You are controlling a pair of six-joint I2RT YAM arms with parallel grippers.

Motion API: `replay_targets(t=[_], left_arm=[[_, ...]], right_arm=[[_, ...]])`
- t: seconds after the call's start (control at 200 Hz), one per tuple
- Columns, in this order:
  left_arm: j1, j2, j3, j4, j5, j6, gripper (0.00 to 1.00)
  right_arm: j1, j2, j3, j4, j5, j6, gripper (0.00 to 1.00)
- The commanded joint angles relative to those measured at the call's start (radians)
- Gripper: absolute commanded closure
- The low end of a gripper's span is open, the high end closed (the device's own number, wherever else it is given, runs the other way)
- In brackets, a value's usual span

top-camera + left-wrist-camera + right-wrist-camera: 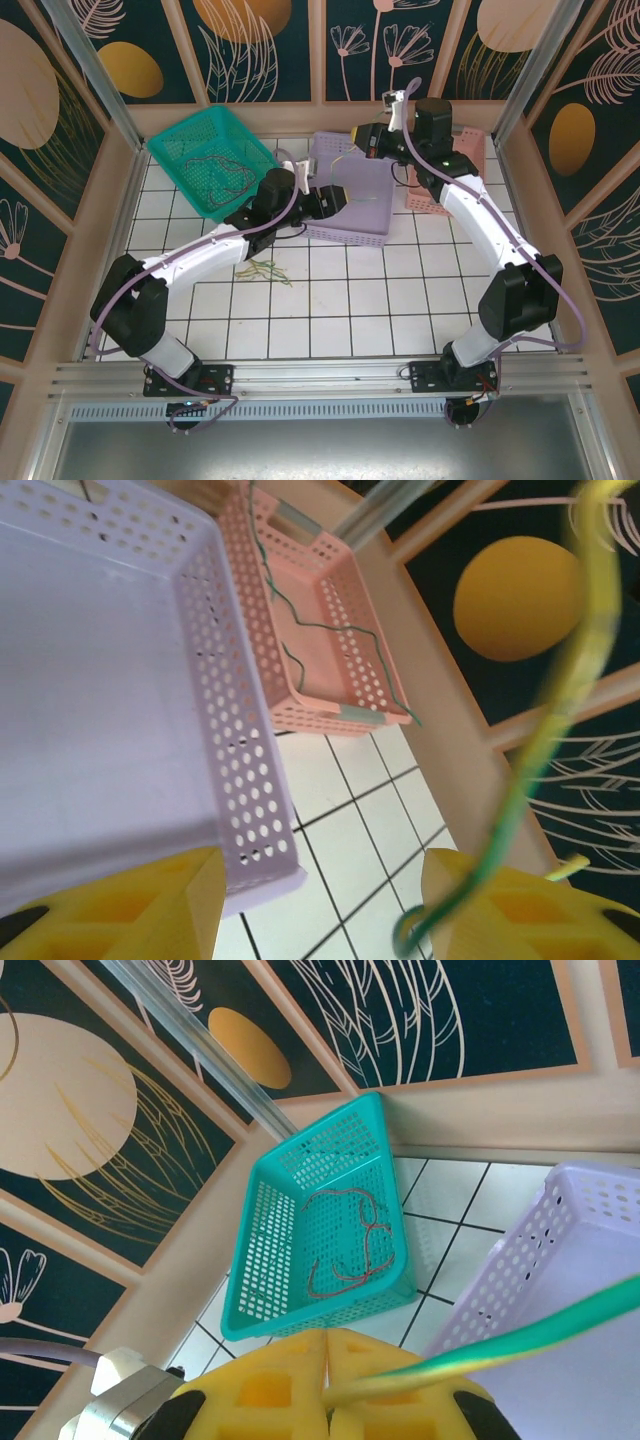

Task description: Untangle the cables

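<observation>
While aloft, cable [560, 1325] over purple basket [560, 1230].

A white-tiled tabletop [350, 310] is occupied by a teal basket [195, 122], a lilac basket [345, 235] and a pink basket [425, 205]; loose yellow-green cables [265, 270] are laid on the tiles.

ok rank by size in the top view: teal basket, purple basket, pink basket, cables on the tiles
1. teal basket
2. purple basket
3. pink basket, partly behind the right arm, so unsure
4. cables on the tiles
</observation>
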Motion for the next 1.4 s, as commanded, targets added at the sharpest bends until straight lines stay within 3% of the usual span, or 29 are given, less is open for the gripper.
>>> replay_targets(t=[0.0,0.14,0.285,0.545,0.701,0.926,1.031,1.121,1.231,1.396], left_arm=[[-0.006,-0.012,0.027,0.027,-0.063,0.021,0.49],[-0.007,-0.008,0.026,0.050,-0.040,0.018,0.70],[-0.009,-0.006,0.009,0.054,0.030,0.031,1.00],[-0.077,0.031,0.065,-0.162,0.173,0.187,1.00],[-0.133,0.065,0.087,-0.239,0.157,0.247,1.00],[-0.142,0.100,0.127,-0.303,0.072,0.229,1.00],[-0.141,0.060,0.125,-0.345,-0.027,0.184,0.64],[-0.140,0.005,0.120,-0.406,-0.129,0.126,0.49],[-0.132,-0.087,0.078,-0.467,-0.247,0.035,0.39],[-0.079,-0.240,-0.035,-0.508,-0.322,-0.084,0.38]], right_arm=[[-0.010,-0.007,0.025,0.025,-0.013,0.036,1.00],[-0.015,-0.013,0.008,0.041,-0.004,0.052,1.00],[-0.021,-0.003,0.022,0.048,0.006,0.052,1.00],[-0.026,0.114,0.182,-0.067,0.019,-0.168,1.00],[-0.027,0.181,0.225,-0.077,-0.022,-0.268,1.00],[-0.027,0.199,0.183,-0.061,-0.049,-0.366,1.00],[-0.028,0.211,0.160,-0.081,-0.008,-0.400,1.00],[-0.024,0.237,0.156,-0.117,0.053,-0.434,1.00],[-0.020,0.287,0.178,-0.160,0.162,-0.439,1.00],[0.009,0.397,0.250,-0.195,0.229,-0.395,1.00]])
